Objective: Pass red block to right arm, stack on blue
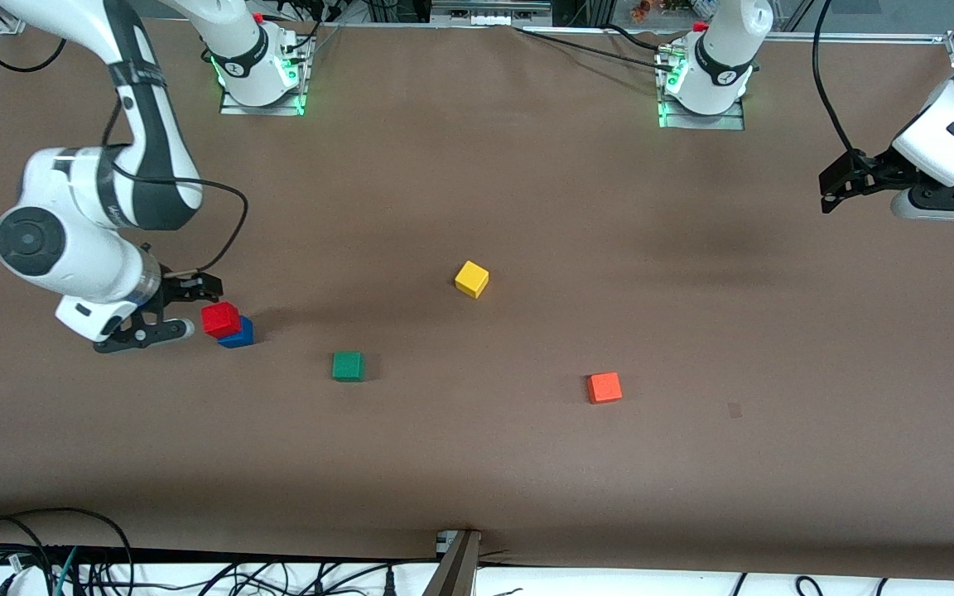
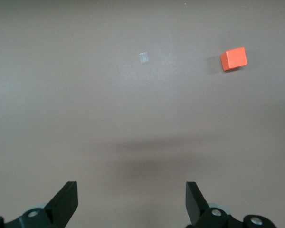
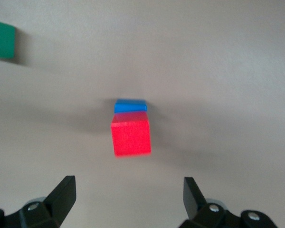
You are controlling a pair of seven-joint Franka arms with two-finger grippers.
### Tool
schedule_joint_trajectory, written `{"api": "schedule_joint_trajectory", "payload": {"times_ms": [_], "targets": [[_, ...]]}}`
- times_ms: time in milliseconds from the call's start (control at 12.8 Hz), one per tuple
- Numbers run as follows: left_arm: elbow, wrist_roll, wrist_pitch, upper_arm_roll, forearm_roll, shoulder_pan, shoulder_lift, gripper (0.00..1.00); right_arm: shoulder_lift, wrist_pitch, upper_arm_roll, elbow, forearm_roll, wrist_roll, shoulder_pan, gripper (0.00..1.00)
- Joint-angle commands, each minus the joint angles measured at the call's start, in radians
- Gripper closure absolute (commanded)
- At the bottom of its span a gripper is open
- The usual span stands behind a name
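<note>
Red block [image 1: 220,319] seated on blue [image 1: 238,334], slightly offset. Right gripper [image 1: 181,308] beside stack, jaws released. Left gripper [image 1: 831,184] waiting over desk [image 1: 527,207] edge, jaws released. Stacking apparently complete; only retreat left.

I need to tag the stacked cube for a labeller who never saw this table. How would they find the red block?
Go to the right arm's end of the brown table, where the right gripper stands open. Beside it, the red block sits on the blue cube. It is the only stacked cube.
</note>
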Motion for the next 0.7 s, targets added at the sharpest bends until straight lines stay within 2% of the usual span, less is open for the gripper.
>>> {"api": "schedule_joint_trajectory", "payload": {"times_ms": [0,390,624], "targets": [[0.035,-0.02,-0.025,-0.006,0.01,-0.006,0.016,0.0,0.0,-0.207,-0.02,0.14,0.011,-0.013,-0.008,0.0],[0.033,-0.026,-0.049,-0.006,0.009,0.031,0.013,0.0,-0.02,-0.51,-0.048,0.316,0.011,0.001,-0.005,0.0],[0.035,-0.035,-0.054,-0.019,0.009,0.036,0.013,0.0,-0.029,-0.588,-0.041,0.393,0.01,-0.001,-0.01,0.0]]}}
